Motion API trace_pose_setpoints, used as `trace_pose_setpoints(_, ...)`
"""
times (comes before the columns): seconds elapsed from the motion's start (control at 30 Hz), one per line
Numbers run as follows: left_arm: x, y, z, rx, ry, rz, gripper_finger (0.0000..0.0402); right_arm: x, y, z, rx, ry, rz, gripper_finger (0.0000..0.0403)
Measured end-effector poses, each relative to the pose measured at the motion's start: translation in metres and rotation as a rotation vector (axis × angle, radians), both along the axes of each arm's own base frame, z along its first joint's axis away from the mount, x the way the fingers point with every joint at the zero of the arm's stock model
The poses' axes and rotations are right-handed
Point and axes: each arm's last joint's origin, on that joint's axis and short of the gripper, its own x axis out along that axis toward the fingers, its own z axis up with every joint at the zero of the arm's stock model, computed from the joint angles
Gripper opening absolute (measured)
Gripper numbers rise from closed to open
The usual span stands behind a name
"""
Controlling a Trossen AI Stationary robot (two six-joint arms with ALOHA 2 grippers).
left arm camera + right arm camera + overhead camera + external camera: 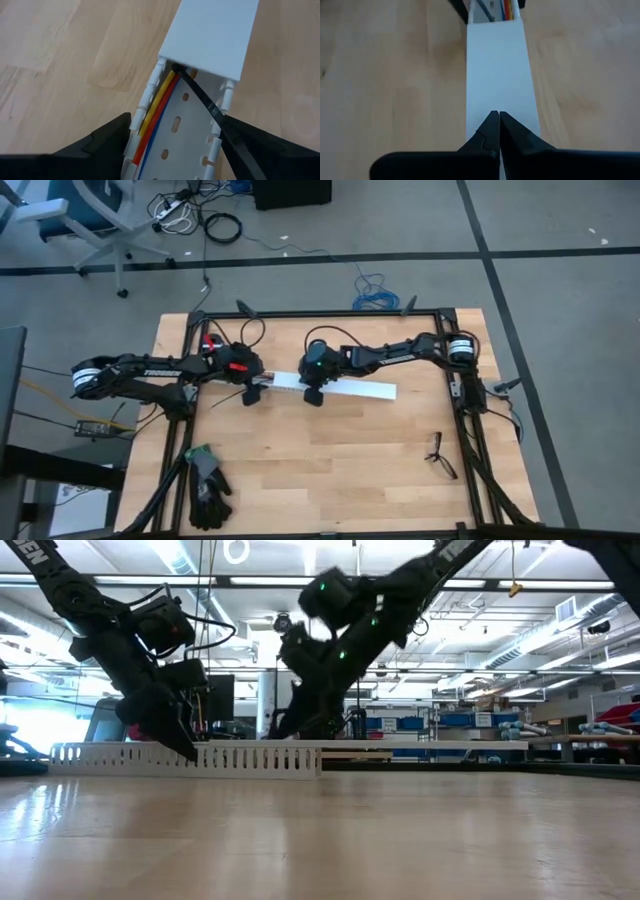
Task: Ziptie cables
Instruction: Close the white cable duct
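The left hand stands apart astride the open white duct, the cables and ziptie between its fingers, while the right hand presses together on the duct's lid.

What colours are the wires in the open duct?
Yellow, orange-red and blue wires, clearest in the left wrist view.

Both arms reach inward and meet mid-table, the left gripper with fingers spread wide, the right gripper pinched tight.
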Motion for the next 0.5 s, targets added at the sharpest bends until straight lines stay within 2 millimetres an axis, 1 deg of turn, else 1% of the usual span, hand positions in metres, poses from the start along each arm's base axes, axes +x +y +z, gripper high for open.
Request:
trace_pose_setpoints(0.1,0.000,0.000,0.000,-0.001,0.001,0.000,0.0298,0.011,-0.006,-0.008,0.033,-0.037,0.014,0.0000)
trace_pose_setpoints(0.17,0.000,0.000,0.000,-0.001,0.002,-0.001,0.0298,0.024,-0.011,-0.014,0.053,-0.046,0.037,0.0000)
trace_pose_setpoints(0.27,0.000,0.000,0.000,-0.002,0.003,-0.001,0.0298,0.044,-0.017,-0.017,0.041,-0.067,0.077,0.0000)
trace_pose_setpoints(0.4,0.000,0.000,0.000,-0.001,0.002,-0.001,0.0298,0.056,-0.016,0.001,-0.034,-0.143,0.117,0.0000)
trace_pose_setpoints(0.5,0.000,0.000,0.000,-0.002,0.004,-0.009,0.0298,0.054,-0.012,0.024,-0.090,-0.202,0.137,0.0000)
